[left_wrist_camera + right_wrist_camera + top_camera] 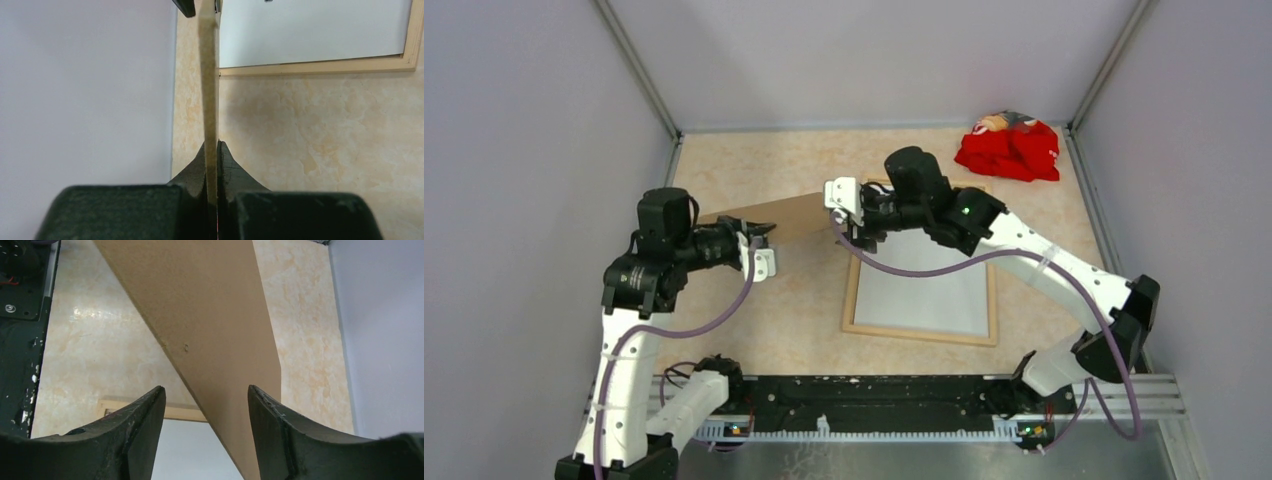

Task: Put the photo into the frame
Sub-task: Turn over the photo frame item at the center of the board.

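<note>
While your left gripper (761, 238) is clamped on the near end of the brown board (789, 218), the board's long axis runs rightward to your right gripper (204, 410), fingers spread around it. Rightward, the frame (921, 332) lies flat, holding a white sheet (924, 285), probably the photo face down.

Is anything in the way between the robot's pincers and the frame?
Yes, the brown board. The left pincer is shut on its edge, and the right pincer is open at its other end, above a far corner of the frame.
</note>
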You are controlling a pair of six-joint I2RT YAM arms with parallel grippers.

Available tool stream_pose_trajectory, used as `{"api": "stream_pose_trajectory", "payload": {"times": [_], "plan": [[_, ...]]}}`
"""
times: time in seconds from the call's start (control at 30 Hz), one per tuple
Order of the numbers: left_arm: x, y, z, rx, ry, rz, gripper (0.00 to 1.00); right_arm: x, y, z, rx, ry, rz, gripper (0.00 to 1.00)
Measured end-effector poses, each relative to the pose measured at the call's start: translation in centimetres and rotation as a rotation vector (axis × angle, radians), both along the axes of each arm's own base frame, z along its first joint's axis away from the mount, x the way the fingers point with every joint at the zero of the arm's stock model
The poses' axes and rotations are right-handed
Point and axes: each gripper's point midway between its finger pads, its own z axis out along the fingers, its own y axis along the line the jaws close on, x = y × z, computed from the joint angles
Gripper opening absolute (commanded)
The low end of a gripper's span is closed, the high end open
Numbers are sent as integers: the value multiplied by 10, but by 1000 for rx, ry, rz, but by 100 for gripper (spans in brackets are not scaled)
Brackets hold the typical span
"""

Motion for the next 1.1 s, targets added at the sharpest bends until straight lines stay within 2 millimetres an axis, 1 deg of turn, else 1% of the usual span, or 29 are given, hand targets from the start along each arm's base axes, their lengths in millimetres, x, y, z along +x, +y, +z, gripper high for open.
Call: {"api": "stream_pose_trajectory", "payload": {"times": [0.1, 0.17, 0.2, 0.23, 0.33, 0.37, 0.4, 0.43, 0.47, 0.5, 0.6, 0.73, 0.83, 0.9, 1.03, 1.07, 1.1], "plan": [[-1, 0, 1, -1, -6, 0, 0, 7, 7, -13, -27, -7, -9, 32], [-3, 1, 1, 1, -6, 0, 0, 14, 13, -21, -44, -24, -22, 5], [-3, 2, -1, 6, 2, 9, 0, 18, 16, -23, -50, -43, -25, 0], [-3, 4, -2, 4, 17, 26, 0, 24, 20, -23, -52, -79, -28, 0], [-2, 9, -4, -14, 51, 67, 1, 27, 25, -25, -63, -158, -24, 0], [-2, 10, -3, -14, 47, 77, 19, 29, 27, -24, -54, -173, -28, 0], [-1, 11, -2, -13, 41, 85, 47, 31, 29, -23, -43, -185, -35, 0], [0, 13, -2, -13, 30, 96, 68, 33, 31, -23, -30, -197, -41, 0], [3, 13, 2, -12, -8, 96, 79, 34, 33, -23, -16, -201, -51, 0], [4, 11, 10, -25, -57, 87, 85, 35, 35, -23, 2, -195, -68, 0], [3, 7, 34, -66, -190, 76, 98, 41, 40, -15, 59, -187, -128, 0], [1, 8, 60, -129, -295, 97, 99, 47, 43, -2, 119, -155, -182, 0], [7, 9, 84, -212, -329, 136, 99, 54, 47, 7, 165, -96, -243, 0], [12, 9, 95, -268, -328, 160, 99, 58, 50, 16, 212, -35, -280, 0], [28, 9, 126, -384, -319, 201, 99, 67, 54, 39, 292, 117, -344, 0], [31, 9, 135, -409, -321, 211, 99, 69, 53, 46, 313, 173, -370, 0], [34, 9, 140, -431, -308, 222, 99, 73, 51, 55, 347, 223, -402, 0]]}}
